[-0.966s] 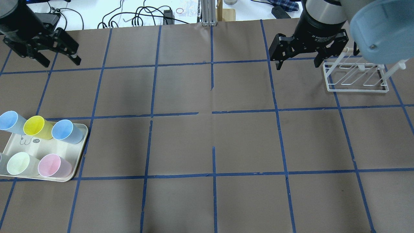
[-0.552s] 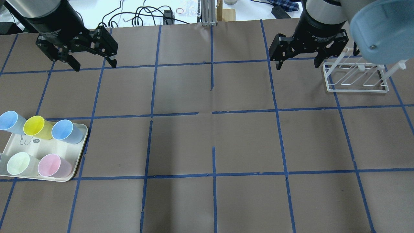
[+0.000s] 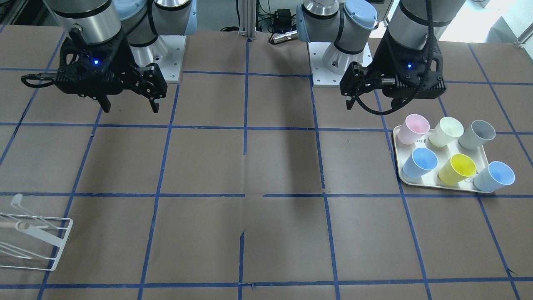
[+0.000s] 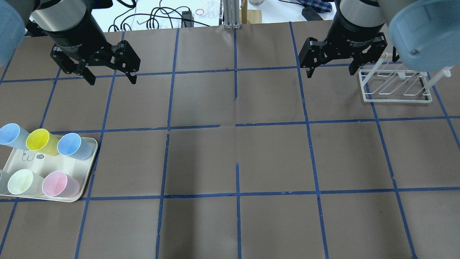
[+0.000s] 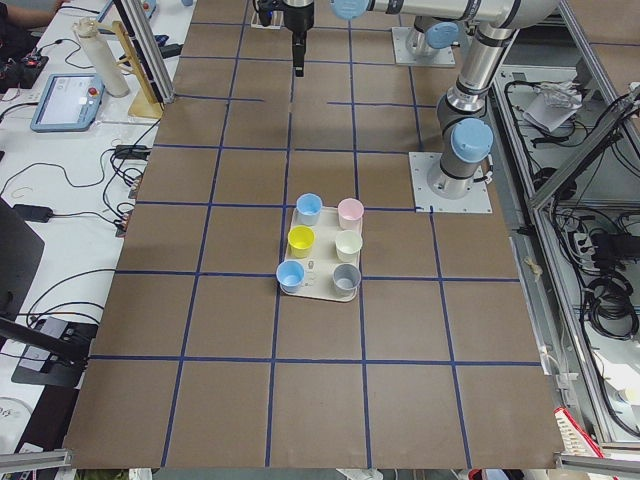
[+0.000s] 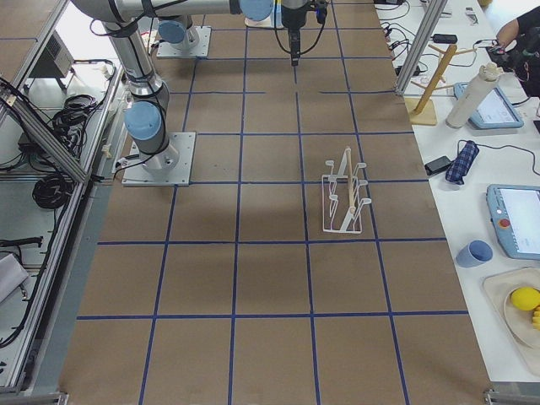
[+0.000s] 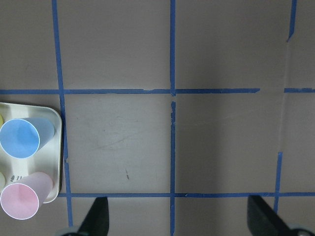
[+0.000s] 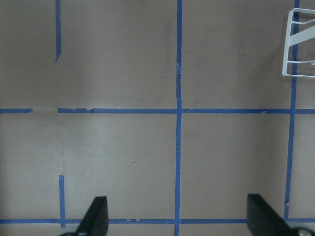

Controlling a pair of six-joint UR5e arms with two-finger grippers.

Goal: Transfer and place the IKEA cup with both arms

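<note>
The lime-yellow IKEA cup (image 4: 37, 140) stands upright in the far row of a cream tray (image 4: 90, 169), between two blue cups. It also shows in the front-facing view (image 3: 458, 167) and the exterior left view (image 5: 301, 240). My left gripper (image 4: 112, 81) is open and empty, high above the table, to the right of the tray. Its wrist view (image 7: 179, 219) shows both fingers wide apart. My right gripper (image 4: 330, 73) is open and empty, hanging at the far right next to the white rack (image 4: 395, 84). Its fingers are also spread in its wrist view (image 8: 177, 216).
The tray also holds two blue cups (image 4: 73, 145), a pink cup (image 4: 57, 183), a pale cream-yellow cup (image 4: 21, 181) and a grey cup (image 3: 479, 134). The white wire rack (image 3: 33, 237) stands near the right arm. Brown paper with blue tape lines covers the table.
My left arm has swung from the far left edge to the right and a little nearer, gripper still open. The right arm and the cups have not moved.
</note>
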